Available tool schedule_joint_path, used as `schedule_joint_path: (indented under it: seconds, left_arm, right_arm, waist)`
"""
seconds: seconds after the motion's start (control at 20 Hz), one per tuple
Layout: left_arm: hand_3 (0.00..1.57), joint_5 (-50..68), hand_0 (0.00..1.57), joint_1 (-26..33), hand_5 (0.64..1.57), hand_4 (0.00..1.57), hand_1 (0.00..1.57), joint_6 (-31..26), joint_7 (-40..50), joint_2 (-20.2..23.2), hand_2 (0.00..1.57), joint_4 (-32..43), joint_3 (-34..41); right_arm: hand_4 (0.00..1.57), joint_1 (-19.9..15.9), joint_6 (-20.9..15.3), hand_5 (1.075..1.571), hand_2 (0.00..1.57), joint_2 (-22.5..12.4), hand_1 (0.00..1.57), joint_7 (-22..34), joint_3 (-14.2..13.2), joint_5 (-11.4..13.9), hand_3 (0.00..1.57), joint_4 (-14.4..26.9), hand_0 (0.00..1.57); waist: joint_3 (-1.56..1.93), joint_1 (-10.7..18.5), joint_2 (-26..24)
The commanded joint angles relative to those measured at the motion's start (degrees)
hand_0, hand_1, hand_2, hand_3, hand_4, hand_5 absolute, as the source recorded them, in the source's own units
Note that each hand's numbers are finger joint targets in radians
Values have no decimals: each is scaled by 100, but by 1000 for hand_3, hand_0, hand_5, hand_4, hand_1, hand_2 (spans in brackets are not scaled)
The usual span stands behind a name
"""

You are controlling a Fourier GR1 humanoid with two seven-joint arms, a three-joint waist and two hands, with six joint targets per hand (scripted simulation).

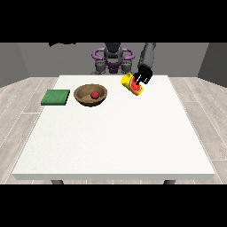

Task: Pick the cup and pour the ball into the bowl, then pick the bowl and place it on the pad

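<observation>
Nearest the camera, the counter [115,150] is lying bare and white, so your risks are all sitting toward the far half. Moving back, you are looking at the wooden bowl [91,95] with the red ball [95,95] already resting inside it, and the green pad [56,97] lying flat just beside it on the view's left, apart from the bowl's rim. By my reading the pour is done and the bowl is waiting to be carried.

Farther back, the hand at the view's right [143,77] is curling its black fingers around the yellow cup [132,84], which is tilting on its side with its red label showing, near the counter's far edge. It looks to be hanging just above the counter, though you cannot be sure it is clear of it.

Watch three things. If you are letting go while the cup is tilted, it may roll toward the far edge or toward the bowl. If you are reaching for the bowl with the cup held, you are likely to knock the rim. Tipping the bowl in transit could send the ball rolling out. The other hand is just showing at the view's top left edge.
</observation>
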Motion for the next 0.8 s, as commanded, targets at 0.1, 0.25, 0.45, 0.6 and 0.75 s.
schedule_joint_path:
  seconds: [0.1,0.25,0.45,0.6,0.75]
  left_arm:
    - [1571,2225,1419,363,1502,1382,1419,-903,-1316,-707,1571,-1088,939]
    - [1568,3344,1374,301,1564,861,1374,-2018,-1449,-1027,1571,-1381,1329]
    - [0,4591,409,412,1569,262,409,-3495,-2157,-753,0,-1706,2025]
    - [0,5102,180,351,1562,0,180,-4468,-2783,-197,0,-1490,2454]
    - [0,5454,0,-16,1553,0,0,-5234,-2503,373,0,-1140,2715]
  right_arm:
    - [444,-9,-145,1565,0,-8,0,111,-62,-9,0,-254,0]
    - [461,1,-249,1566,0,167,0,82,13,-8,0,-310,0]
    - [528,113,-495,1564,0,345,0,97,134,204,0,-494,0]
    - [488,-186,-726,1566,0,334,0,203,203,320,0,-946,0]
    - [490,-195,-953,1568,0,539,0,329,643,715,0,-1195,0]
  waist:
    - [-67,291,183]
    - [-90,373,310]
    - [-24,843,624]
    - [10,722,1196]
    - [28,653,1430]
